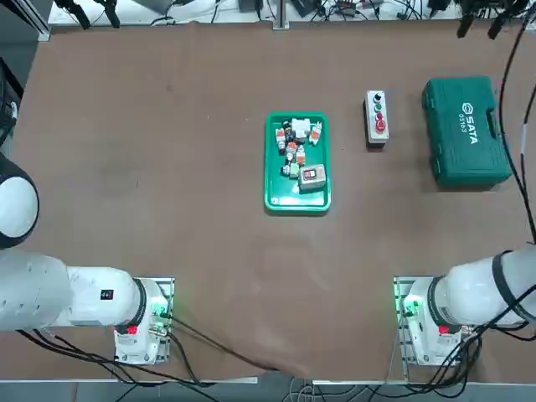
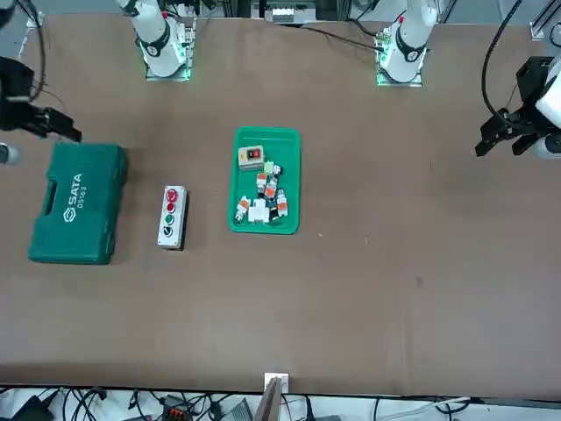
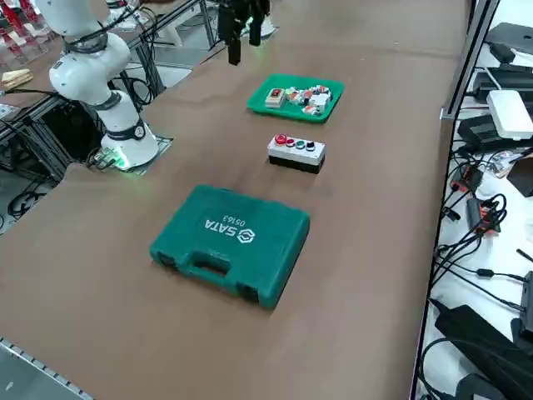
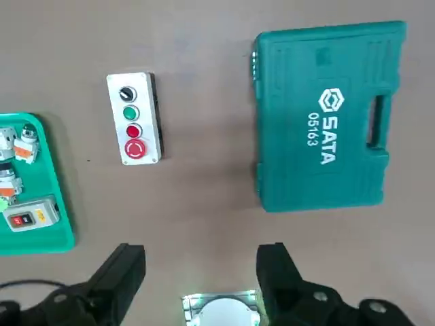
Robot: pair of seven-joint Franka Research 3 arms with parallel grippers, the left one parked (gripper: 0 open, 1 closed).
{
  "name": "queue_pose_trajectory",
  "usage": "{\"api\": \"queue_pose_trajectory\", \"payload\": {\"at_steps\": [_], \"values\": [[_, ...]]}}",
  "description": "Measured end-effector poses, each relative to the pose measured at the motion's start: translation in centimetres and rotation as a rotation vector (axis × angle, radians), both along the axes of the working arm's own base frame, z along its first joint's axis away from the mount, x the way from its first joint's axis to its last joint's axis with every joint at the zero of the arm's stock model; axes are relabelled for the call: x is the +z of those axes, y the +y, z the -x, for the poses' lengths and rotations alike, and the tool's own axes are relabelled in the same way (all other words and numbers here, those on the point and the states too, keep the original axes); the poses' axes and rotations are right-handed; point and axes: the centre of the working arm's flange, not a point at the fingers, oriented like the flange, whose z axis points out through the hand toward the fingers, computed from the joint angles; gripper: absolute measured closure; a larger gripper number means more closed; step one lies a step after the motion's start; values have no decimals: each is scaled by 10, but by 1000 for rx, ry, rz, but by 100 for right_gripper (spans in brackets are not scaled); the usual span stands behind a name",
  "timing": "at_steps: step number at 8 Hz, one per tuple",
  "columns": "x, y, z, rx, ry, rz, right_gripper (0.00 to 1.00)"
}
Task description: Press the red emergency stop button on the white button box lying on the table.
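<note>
The white button box [image 1: 377, 119] is seen lying flat on the table [image 1: 167, 167], in the half nearer the far edge and toward the robot's right, between a green tray [image 1: 297, 201] of small parts and a green toolcase [image 1: 466, 131]. It is set apart from both, with its long side running from the near edge toward the far edge. The red emergency stop button [image 1: 379, 126] is found at the end of the box nearer the robot's edge (a smaller red button, then a green and a black one, follow it in a row in the wrist view). Nothing is touching the button or the box.

The right gripper [image 4: 200, 268] is held raised above the table on the robot's side of the box, well apart from it and pointed downward; bare tabletop and the arm's own base plate are seen between its fingers [image 4: 126, 268]. The jaws are spread wide and nothing is held in them. In the front view the same gripper [image 2: 53, 123] is seen at the picture's left margin, above the toolcase's far end.

The toolcase is closed, with its handle turned toward the table's right edge. In the tray, a grey switch [image 1: 311, 175] with a red face lies at the end nearer the robot, with the smaller parts heaped beyond it.
</note>
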Motion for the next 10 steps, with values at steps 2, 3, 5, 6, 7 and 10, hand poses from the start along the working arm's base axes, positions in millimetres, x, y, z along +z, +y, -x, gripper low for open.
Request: {"api": "queue_pose_trajectory", "payload": {"at_steps": [2,3,5,6,7,10], "values": [[13,9,-1,48,-27,10,0],[15,17,-2,73,-44,8,0],[12,24,2,101,-126,9,0],[9,25,13,111,-148,11,0],[9,27,22,120,-154,11,0],[7,36,28,138,-143,8,0]]}}
